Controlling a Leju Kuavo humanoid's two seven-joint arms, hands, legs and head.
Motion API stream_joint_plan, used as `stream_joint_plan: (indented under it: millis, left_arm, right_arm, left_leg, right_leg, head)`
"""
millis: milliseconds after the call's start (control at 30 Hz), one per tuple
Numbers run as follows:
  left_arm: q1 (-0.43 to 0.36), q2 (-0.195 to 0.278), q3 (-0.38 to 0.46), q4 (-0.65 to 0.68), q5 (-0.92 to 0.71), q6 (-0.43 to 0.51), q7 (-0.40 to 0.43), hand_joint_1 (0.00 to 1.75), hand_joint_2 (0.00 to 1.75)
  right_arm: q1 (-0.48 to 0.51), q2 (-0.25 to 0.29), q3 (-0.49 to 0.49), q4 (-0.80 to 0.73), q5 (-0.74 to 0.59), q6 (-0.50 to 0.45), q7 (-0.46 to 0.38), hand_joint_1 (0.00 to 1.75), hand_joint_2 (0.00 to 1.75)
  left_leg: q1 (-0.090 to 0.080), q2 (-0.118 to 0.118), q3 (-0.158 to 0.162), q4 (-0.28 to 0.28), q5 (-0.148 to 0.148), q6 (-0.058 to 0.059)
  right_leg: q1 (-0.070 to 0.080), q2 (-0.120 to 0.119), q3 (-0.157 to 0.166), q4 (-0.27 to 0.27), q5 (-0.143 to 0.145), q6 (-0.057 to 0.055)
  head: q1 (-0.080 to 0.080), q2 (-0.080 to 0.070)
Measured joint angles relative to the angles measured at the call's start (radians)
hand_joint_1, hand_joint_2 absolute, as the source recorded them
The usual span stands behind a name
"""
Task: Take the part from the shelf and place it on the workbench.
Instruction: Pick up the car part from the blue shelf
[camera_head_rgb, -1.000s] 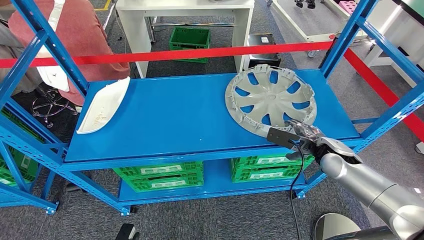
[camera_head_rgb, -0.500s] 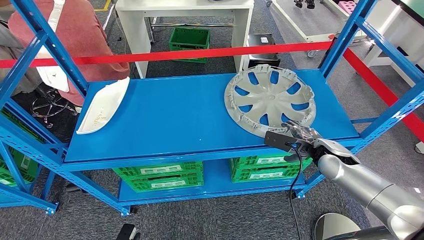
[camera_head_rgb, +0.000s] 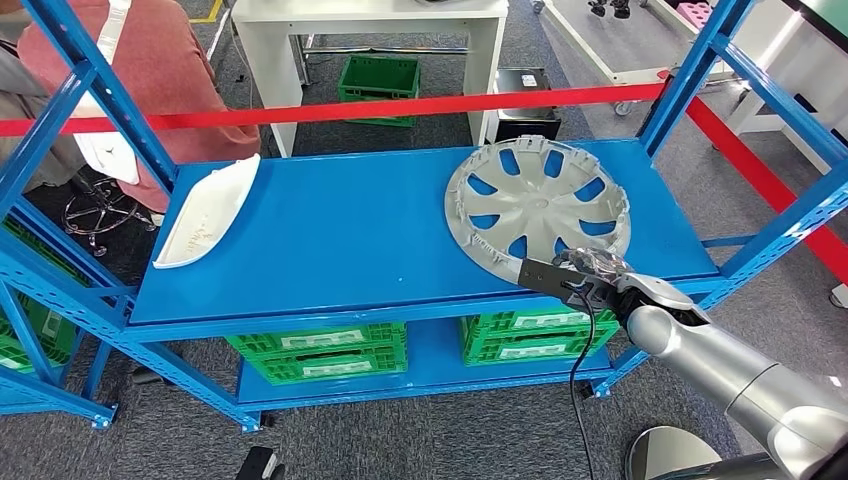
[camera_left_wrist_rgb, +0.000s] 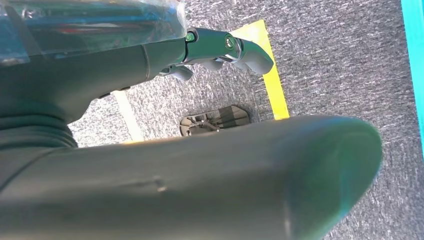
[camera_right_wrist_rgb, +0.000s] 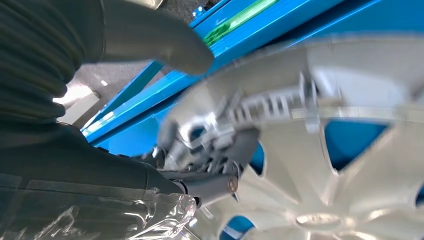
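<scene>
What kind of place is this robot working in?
Probably a workshop or a factory test area: blue steel shelving carries a silver wheel cover, green crates sit below, and red barrier tape ropes it off.

A workshop or small factory floor, going by the fittings. Blue steel shelf rack (camera_head_rgb: 400, 230) with bolted uprights, holding car parts: a silver wheel cover (camera_head_rgb: 538, 200) at the right robot hand (camera_head_rgb: 600, 275), a white moulded trim piece (camera_head_rgb: 205, 212) far off to that hand's left. Green plastic crates (camera_head_rgb: 320, 350) on the lower shelf, below the hand. Red barrier tape (camera_head_rgb: 400, 105) stretched across beyond the rack, a white worktop (camera_head_rgb: 370, 15) past it. Grey carpet floor (camera_head_rgb: 450, 430) with yellow marking lines (camera_left_wrist_rgb: 272, 75). Rolling stool base (camera_head_rgb: 100, 215) by a seated person (camera_head_rgb: 150, 70) at far left.
</scene>
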Motion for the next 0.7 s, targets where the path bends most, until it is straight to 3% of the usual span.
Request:
stream_joint_plan:
  millis: [100, 233, 267, 700]
  left_arm:
    - [0.000, -0.001, 0.000, 0.000, 0.000, 0.000, -0.001, 0.00, 0.00]
    - [0.000, -0.002, 0.000, 0.000, 0.000, 0.000, -0.002, 0.00, 0.00]
    - [0.000, -0.002, 0.000, 0.000, 0.000, 0.000, -0.002, 0.00, 0.00]
    - [0.001, -0.003, 0.000, 0.000, 0.000, 0.003, -0.003, 0.00, 0.00]
  right_arm:
    - [0.002, 0.000, 0.000, -0.007, -0.008, -0.005, 0.006, 1.54, 1.75]
    - [0.006, -0.002, 0.001, -0.016, -0.012, -0.008, 0.009, 0.10, 1.75]
    - [0.007, -0.003, 0.001, -0.018, -0.012, -0.009, 0.010, 0.00, 1.75]
    - [0.018, -0.008, 0.001, -0.033, -0.015, -0.014, 0.022, 0.00, 1.75]
  left_leg:
    - [0.000, 0.000, 0.000, 0.000, 0.000, 0.000]
    - [0.000, 0.000, 0.000, 0.000, 0.000, 0.000]
    - [0.000, 0.000, 0.000, 0.000, 0.000, 0.000]
    - [0.000, 0.000, 0.000, 0.000, 0.000, 0.000]
  right_leg:
    - [0.000, 0.000, 0.000, 0.000, 0.000, 0.000]
    - [0.000, 0.000, 0.000, 0.000, 0.000, 0.000]
    - [0.000, 0.000, 0.000, 0.000, 0.000, 0.000]
    - [0.000, 0.001, 0.000, 0.000, 0.000, 0.000]
  head:
    - [0.000, 0.000]
    - [0.000, 0.000]
    - [0.000, 0.000]
    - [0.000, 0.000]
